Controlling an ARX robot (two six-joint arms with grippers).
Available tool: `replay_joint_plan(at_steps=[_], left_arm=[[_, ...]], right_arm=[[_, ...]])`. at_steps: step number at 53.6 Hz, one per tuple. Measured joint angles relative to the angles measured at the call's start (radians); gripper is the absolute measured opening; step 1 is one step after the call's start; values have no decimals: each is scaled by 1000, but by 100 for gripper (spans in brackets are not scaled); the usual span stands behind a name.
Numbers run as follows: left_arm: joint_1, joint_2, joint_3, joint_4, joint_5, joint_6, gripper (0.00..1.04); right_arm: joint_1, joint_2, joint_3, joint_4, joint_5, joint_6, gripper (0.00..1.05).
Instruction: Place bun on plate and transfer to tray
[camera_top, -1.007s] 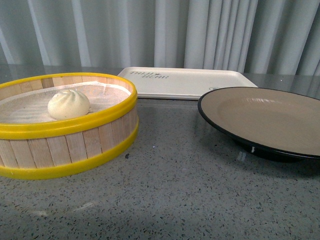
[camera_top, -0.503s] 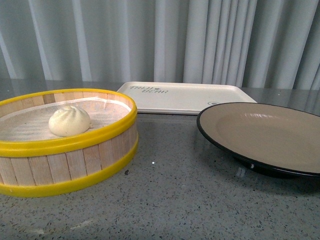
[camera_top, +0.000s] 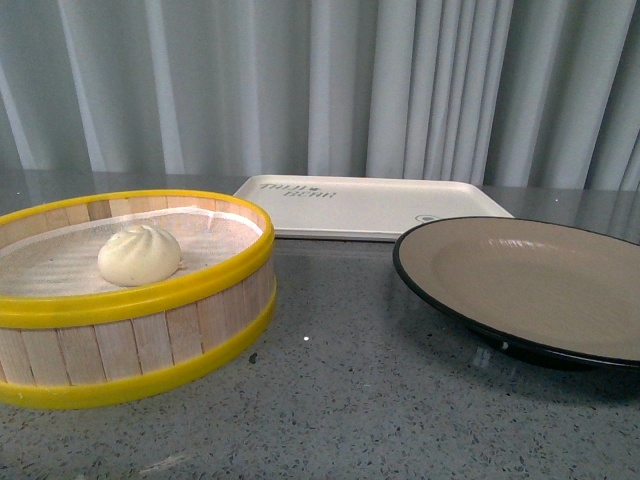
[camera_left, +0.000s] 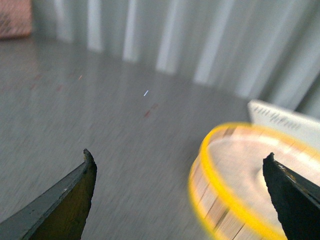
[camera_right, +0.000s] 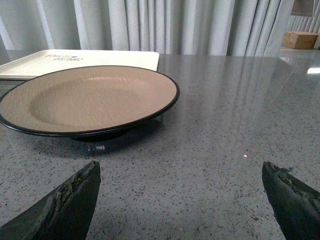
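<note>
The grey bench (camera_top: 350, 400) carries all the things. On its left side stands the basket (camera_top: 130, 340), round, with yellow rims and wooden slats. Behind, between basket and plate, the tray (camera_top: 370, 205) lies flat. Its long axis runs from left to right, and its dark lettering is at the far left corner. The plate (camera_top: 520, 280) stands level on its black foot at the right, near the tray's front edge, and its beige inside is bare.

The bun (camera_top: 139, 255) sits on the white liner about the middle of the basket. It is upright, with the twisted top pointing up. It is round, so it shows no long axis.

The left jaws are spread wide. The basket shows blurred ahead of them, closer to one tip, and the bun cannot be made out there. The right jaws are also spread wide, with only bench between them, and the plate lies ahead of them, well apart from the bun.
</note>
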Motion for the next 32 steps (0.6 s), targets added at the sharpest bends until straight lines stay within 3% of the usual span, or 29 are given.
replay_joint_plan(at_steps=[7, 13, 19, 25, 32], left_arm=[[21, 165, 166, 101, 193, 3, 98], [-2, 330, 326, 13, 445, 63, 98], [-41, 452, 441, -121, 583, 121, 98], [-77, 561, 551, -247, 633, 145, 98], [-108, 661, 640, -360, 626, 179, 98]], right_arm=[[0, 0, 0, 0, 0, 0, 96], [0, 0, 0, 0, 0, 0, 96], [0, 0, 0, 0, 0, 0, 96], [0, 0, 0, 0, 0, 0, 96], [0, 0, 0, 0, 0, 0, 96]])
